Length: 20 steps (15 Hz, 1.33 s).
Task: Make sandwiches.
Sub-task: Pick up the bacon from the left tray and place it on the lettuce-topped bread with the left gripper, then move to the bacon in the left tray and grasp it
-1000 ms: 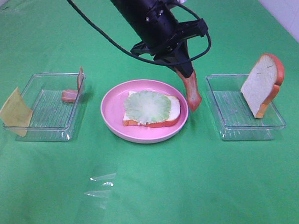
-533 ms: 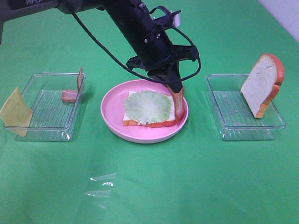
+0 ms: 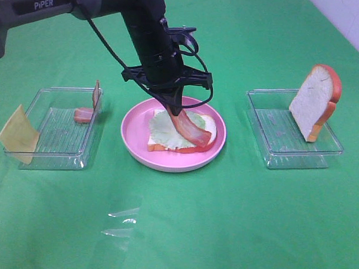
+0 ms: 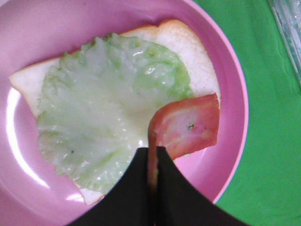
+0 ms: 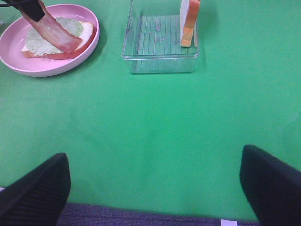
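Note:
On the pink plate [image 3: 132, 133] lies a bread slice [image 3: 210, 128] topped with pale green lettuce [image 3: 163, 129]. My left gripper [image 3: 173, 105] reaches over the plate, shut on the upper end of a reddish bacon strip [image 3: 191, 130]. The strip slants down and its lower end rests on the lettuce and bread. The left wrist view shows the fingers [image 4: 136, 188] pinching the bacon [image 4: 188, 126] above the lettuce [image 4: 103, 103]. Well above bare cloth, my right gripper [image 5: 153, 160] stands open and holds nothing. It is out of the high view.
A clear tray [image 3: 55, 157] on the left holds two bacon pieces [image 3: 83, 114], and a yellow cheese slice [image 3: 18, 133] leans on its outer wall. The right tray [image 3: 273, 155] holds an upright bread slice [image 3: 313, 102]. Clear plastic scraps [image 3: 123, 222] lie near the front.
My left gripper has carried the bacon strip left from beyond the plate's right rim to above the lettuce, and the strip's lower end now rests on the bread. The right gripper has stayed open.

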Each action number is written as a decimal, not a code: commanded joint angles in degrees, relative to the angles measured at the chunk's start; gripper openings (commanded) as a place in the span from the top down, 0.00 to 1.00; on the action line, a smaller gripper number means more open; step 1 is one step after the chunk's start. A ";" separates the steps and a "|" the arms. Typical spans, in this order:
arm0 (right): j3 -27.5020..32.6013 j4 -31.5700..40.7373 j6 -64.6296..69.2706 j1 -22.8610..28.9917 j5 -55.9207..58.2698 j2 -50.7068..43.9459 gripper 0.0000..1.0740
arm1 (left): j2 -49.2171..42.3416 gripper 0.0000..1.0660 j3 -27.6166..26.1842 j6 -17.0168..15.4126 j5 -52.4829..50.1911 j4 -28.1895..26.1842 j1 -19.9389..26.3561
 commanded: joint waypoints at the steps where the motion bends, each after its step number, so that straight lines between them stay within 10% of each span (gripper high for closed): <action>1: 0.11 0.23 -0.46 0.06 -0.06 -1.66 0.13 | -0.11 1.00 -0.06 -1.15 0.63 1.09 -0.29; 4: 0.11 0.23 -0.46 0.06 -0.06 -1.66 0.13 | -0.11 0.95 -0.06 -2.86 0.86 3.04 -0.29; 8: 0.11 0.23 -0.46 0.06 -0.06 -1.66 0.13 | -0.34 0.04 -0.11 -6.25 1.38 3.61 -0.29; 20: 0.11 0.23 -0.46 0.06 -0.06 -1.66 0.13 | -13.46 0.05 5.50 -4.01 7.68 13.18 5.79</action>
